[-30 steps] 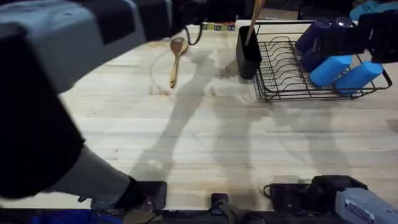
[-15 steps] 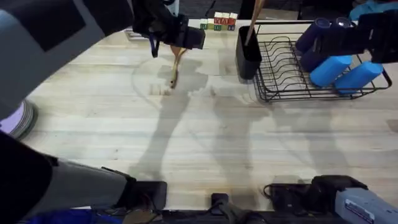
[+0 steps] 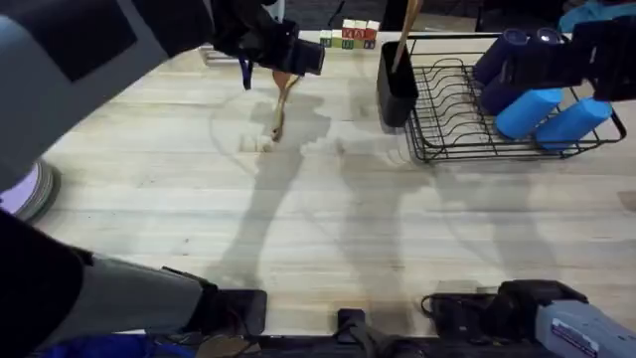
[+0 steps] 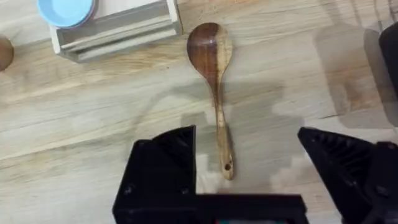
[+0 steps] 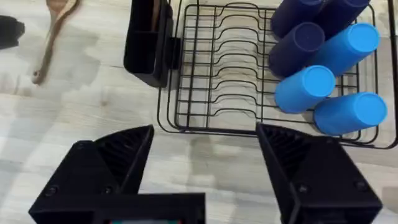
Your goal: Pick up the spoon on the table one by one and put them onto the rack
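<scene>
A brown wooden spoon (image 3: 278, 107) lies on the pale table (image 3: 328, 219), bowl pointing away from the arm bases. My left gripper (image 3: 279, 62) hovers over its bowl end. In the left wrist view the spoon (image 4: 215, 74) lies flat and its handle end falls between the open black fingers (image 4: 163, 168), untouched; the left gripper (image 4: 249, 177) holds nothing. Another wooden spoon (image 3: 406, 25) stands in the black caddy (image 3: 395, 88) at the near end of the wire rack (image 3: 457, 119). My right gripper (image 5: 205, 186) is open above the rack (image 5: 230, 68).
Several blue cups (image 3: 542, 104) lie in the rack's far end. Coloured blocks (image 3: 354, 35) sit at the back edge. Beyond the spoon stand a wooden tray (image 4: 118, 31) and a blue bowl (image 4: 65, 9). A stack of plates (image 3: 25, 191) is at the left.
The left arm has swung left and back toward the arm bases, to the spoon, its gripper now over the bowl end. In the last half second it barely moved.
</scene>
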`<state>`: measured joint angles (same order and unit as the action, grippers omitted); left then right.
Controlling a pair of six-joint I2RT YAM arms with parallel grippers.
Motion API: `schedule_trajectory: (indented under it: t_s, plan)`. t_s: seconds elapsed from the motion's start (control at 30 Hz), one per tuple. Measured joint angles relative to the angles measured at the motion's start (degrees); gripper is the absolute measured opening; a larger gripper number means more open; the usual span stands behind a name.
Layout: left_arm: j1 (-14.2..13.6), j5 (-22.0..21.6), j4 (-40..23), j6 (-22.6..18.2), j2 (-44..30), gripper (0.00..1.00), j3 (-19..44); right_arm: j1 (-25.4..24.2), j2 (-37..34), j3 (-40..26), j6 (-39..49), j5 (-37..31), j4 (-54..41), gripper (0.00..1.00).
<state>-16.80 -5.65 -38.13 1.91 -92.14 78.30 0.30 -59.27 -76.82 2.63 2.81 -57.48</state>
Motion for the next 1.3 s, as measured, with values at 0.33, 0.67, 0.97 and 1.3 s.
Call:
schedule_trajectory:
  t_s: [0.33,0.67,0.97,1.3]
  plan:
    - [2.0,-0.1,3.5,0.0,-7.2,0.995,0.0,0.0,0.0,0.0,0.0,0.0,-0.1,0.992]
    - [2.9,-0.1,7.0,0.0,-14.9,0.995,0.0,0.0,0.0,0.0,0.2,0.0,-0.2,0.992]
    - [2.9,0.0,9.8,0.0,-20.5,0.995,0.0,0.0,0.0,0.0,0.2,0.0,-0.2,0.992]
    - [3.3,0.4,11.3,0.2,-22.4,0.973,0.3,0.0,0.0,0.0,0.2,0.0,-0.2,0.992]
